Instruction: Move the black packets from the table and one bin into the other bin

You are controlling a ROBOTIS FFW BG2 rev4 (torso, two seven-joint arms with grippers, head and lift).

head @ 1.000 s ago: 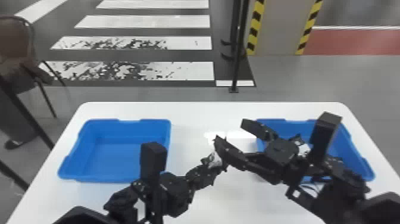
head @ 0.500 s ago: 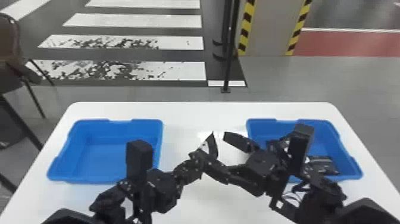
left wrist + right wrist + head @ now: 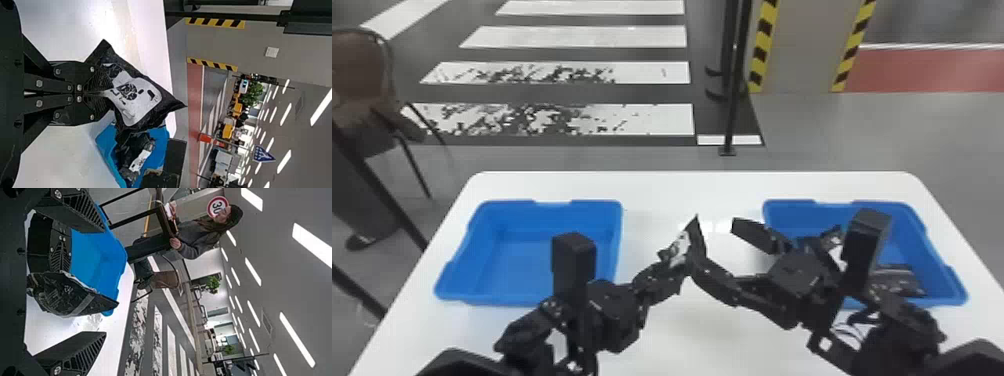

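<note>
Left gripper pinches a black packet near head-view centre; likely a handover, so I'd next close my spread right gripper.

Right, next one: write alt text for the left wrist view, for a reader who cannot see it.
The left gripper pinches a black packet with a white patch over a white table; beyond, a blue bin holds more black packaging.
</note>
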